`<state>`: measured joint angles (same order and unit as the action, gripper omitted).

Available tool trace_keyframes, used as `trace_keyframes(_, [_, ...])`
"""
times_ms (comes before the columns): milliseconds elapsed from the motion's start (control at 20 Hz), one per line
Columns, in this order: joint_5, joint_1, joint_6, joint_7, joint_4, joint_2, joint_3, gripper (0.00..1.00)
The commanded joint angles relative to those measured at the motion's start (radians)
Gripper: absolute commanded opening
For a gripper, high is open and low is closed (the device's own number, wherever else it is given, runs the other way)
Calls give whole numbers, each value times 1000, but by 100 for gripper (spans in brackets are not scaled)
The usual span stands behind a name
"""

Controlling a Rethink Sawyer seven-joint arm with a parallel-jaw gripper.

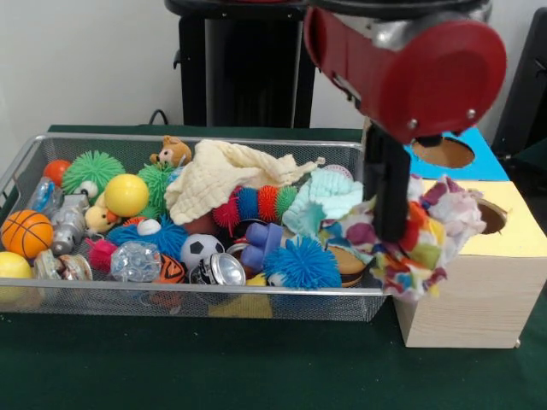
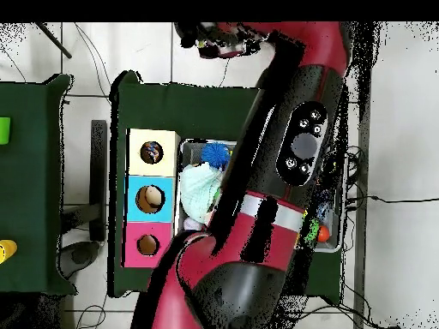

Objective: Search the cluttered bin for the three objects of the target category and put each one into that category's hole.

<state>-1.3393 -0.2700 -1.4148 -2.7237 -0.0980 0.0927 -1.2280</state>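
The wire-mesh bin (image 1: 171,289) stands on the green table, full of toys and cloths. My gripper (image 1: 391,232) hangs at the bin's right end, between the bin and the pale wooden box (image 1: 466,303). It is shut on a white cloth piece with red, blue, yellow and purple blotches (image 1: 425,248), which hangs around the fingers and over the box's near corner. The yellow-surround hole (image 1: 493,218) is just right of the cloth; it also shows in the overhead view (image 2: 153,152). There my arm hides the gripper and most of the bin (image 2: 339,244).
The blue-surround hole (image 1: 444,152) lies behind the yellow one, and the red-surround hole (image 2: 147,245) is last in the row. In the bin are a cream waffle cloth (image 1: 226,175), a mint-green cloth (image 1: 329,196), a yellow ball (image 1: 126,195), a basketball (image 1: 26,232) and a blue spiky ball (image 1: 301,263).
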Motion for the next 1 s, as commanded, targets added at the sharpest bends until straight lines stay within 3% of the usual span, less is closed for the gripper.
trace_keyframes(50, [-501, -109, -137, 28, 111, 0, -632, 0])
trace_keyframes(300, [-860, -167, -180, 106, 104, -48, -1003, 0])
trace_keyframes(500, [-1054, -195, -206, 153, 94, -79, -1213, 0])
trace_keyframes(700, [-1189, -210, -217, 190, 84, -101, -1365, 0])
trace_keyframes(1000, [-1308, -218, -208, 243, 70, -125, -1513, 0])
